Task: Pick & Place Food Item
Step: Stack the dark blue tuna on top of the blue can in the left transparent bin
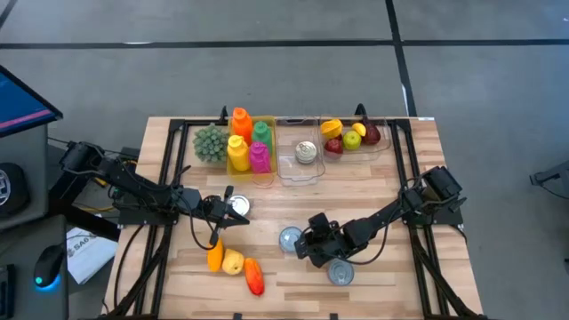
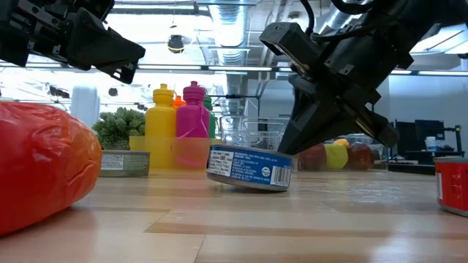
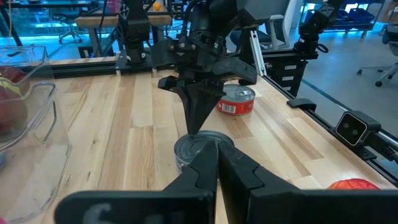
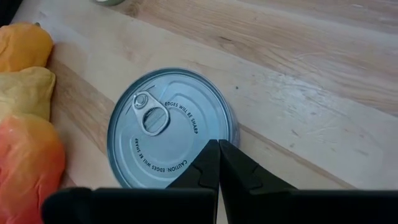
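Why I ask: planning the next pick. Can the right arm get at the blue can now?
Probably yes: the right hand sits right at the can with nothing between, but it is shut and must open first.

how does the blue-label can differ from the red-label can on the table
Label: the blue-label can wears blue and white, the red-label can wears red. Pose: the blue-label can is tilted, one edge lifted off the wood, with the right end effector at its rim; the red-label can sits flat. Both are low round tins on the bare table.
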